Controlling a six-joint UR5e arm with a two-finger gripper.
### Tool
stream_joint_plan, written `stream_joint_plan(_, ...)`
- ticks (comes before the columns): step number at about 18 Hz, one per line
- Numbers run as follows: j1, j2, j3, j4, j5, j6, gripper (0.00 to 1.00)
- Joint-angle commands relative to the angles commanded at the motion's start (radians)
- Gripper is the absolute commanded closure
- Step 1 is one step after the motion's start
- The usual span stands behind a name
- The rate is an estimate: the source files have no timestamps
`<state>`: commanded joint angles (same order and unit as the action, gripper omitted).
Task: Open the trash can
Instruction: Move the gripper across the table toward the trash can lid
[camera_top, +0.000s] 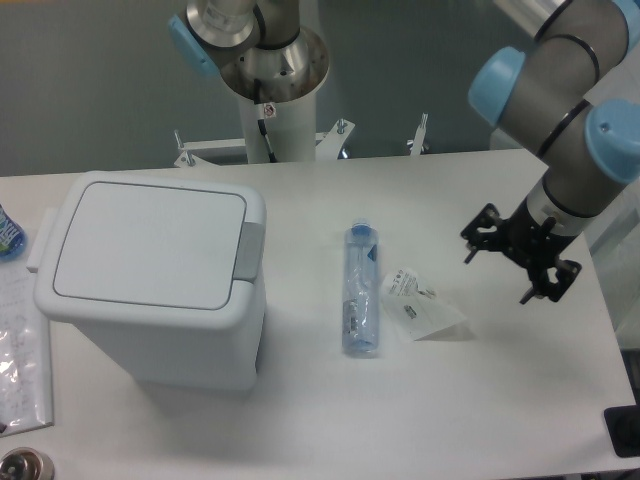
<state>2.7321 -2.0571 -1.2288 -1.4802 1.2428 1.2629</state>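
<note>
White tabletop fills the view, with a grey wall behind it. On the left stands the trash can, lid flat and closed, its grey push-button latch on the lid's right edge, facing the middle of the table. Right of it, well apart, a clear plastic bottle with a blue cap lies on its side, and just beside that a crumpled transparent wrapper with a label.

Far right, the gripper hangs above the table, away from the can and holding nothing; whether its fingers are spread or closed I cannot tell at this angle (they show only as small dark prongs).

By my reading the job is at the approach stage, lid untouched. Next the arm needs to cross over the bottle and wrapper, then press down on the latch.
</note>
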Motion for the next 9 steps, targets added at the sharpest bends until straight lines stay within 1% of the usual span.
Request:
stream_joint_plan(3,-0.002,0.002,0.011,-0.012,-0.119,-0.059,0.00)
stream_joint_plan(4,-0.003,0.008,0.011,-0.012,-0.161,-0.075,0.00)
stream_joint_plan(5,-0.005,0.026,0.011,-0.012,-0.190,-0.103,0.00)
stream_joint_plan(6,-0.003,0.040,0.011,-0.011,-0.212,-0.140,0.00)
stream_joint_plan(7,-0.008,0.040,0.006,-0.009,-0.227,-0.175,0.00)
stream_joint_plan(9,-0.037,0.044,0.005,-0.005,-0.261,-0.233,0.00)
